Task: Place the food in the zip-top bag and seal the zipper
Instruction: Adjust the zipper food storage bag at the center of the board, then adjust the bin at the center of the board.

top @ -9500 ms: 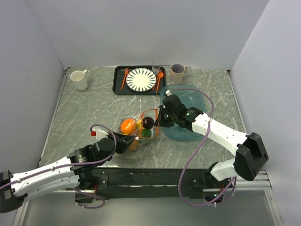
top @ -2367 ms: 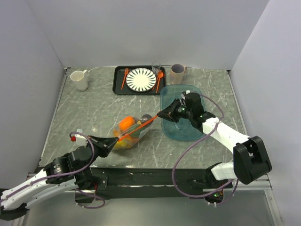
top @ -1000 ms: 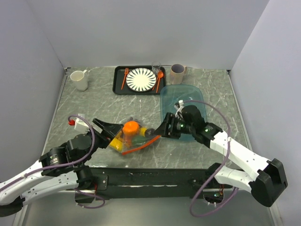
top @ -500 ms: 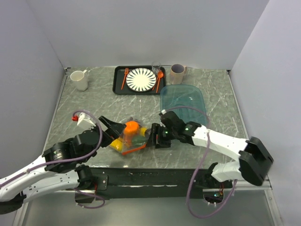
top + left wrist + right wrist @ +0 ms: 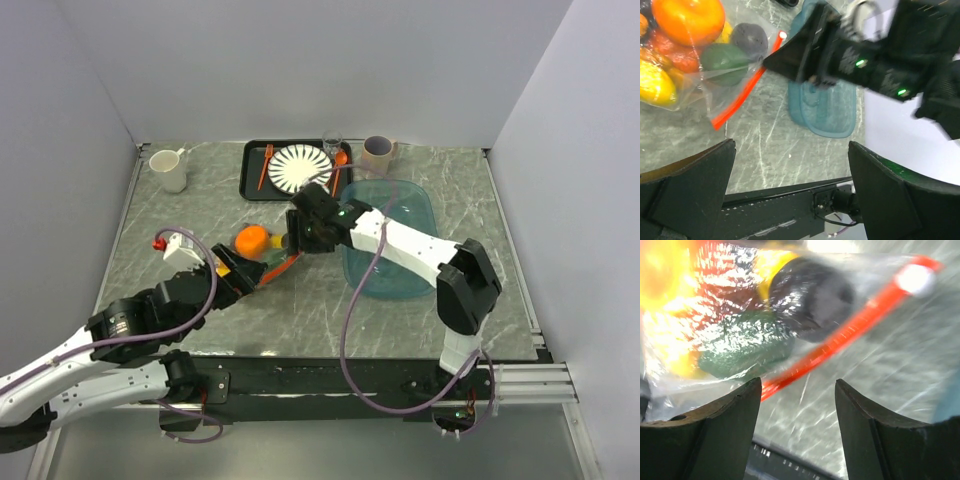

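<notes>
Your right gripper [image 5: 799, 386] shows its two fingers [image 5: 715, 435] spread, with only marble table [image 5: 900, 350] between them. The zipper [image 5: 850, 327] slants across just beyond the tips. Behind the zipper, inside the zip-top bag [image 5: 715, 386], a dark purple piece [image 5: 815, 297] lies against it, a green piece [image 5: 745, 352] lies alongside, and a blurred yellow piece [image 5: 667, 282] sits farther back.

One zip-top bag [image 5: 707, 82] lies on the tabletop [image 5: 190, 225], with one zipper [image 5: 740, 95] along its mouth. Inside it show one orange [image 5: 688, 20], one green piece [image 5: 722, 56], one dark purple piece [image 5: 749, 37] and at least two yellow pieces [image 5: 655, 82]; the plastic blurs any firmer count. Elsewhere there are one teal tub [image 5: 400, 255], one black tray [image 5: 250, 188] carrying one plate [image 5: 298, 168], one fork [image 5: 266, 166] and one spoon [image 5: 341, 160], two mugs, a white mug [image 5: 168, 170] and a beige mug [image 5: 378, 155], and one glass [image 5: 332, 143].
</notes>
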